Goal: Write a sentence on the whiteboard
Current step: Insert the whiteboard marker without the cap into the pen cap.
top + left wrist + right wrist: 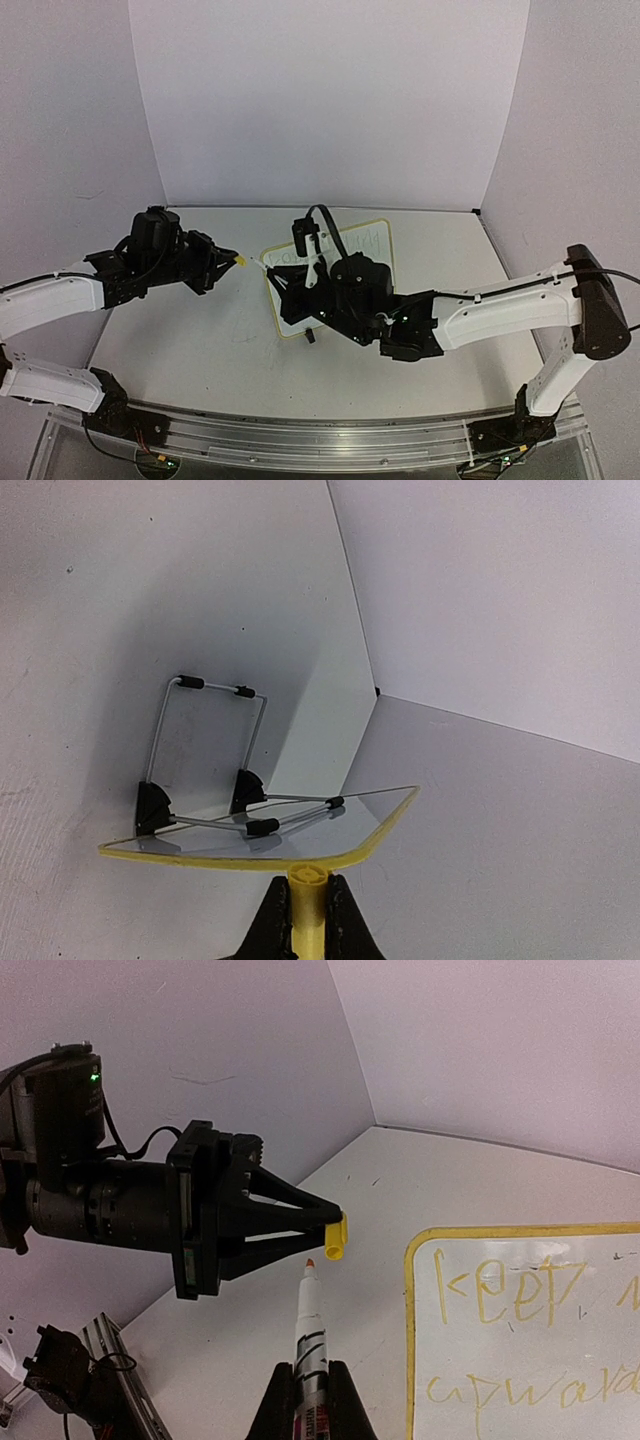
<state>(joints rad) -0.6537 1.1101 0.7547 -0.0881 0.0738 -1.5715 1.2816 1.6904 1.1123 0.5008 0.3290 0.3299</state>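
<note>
The whiteboard with its pale yellow rim stands mid-table, propped on a wire stand. The sentence is written on it in two yellow lines. My right gripper is shut on a white marker whose orange tip is bare and points left, off the board's left edge. A yellow cap sits just beyond that tip, a small gap away, with my left gripper shut on it. From above, the cap and the marker nearly meet left of the board.
White walls enclose the table at the back and both sides. The left arm and the right arm reach inward over the table. The right arm's wrist covers the board's lower part.
</note>
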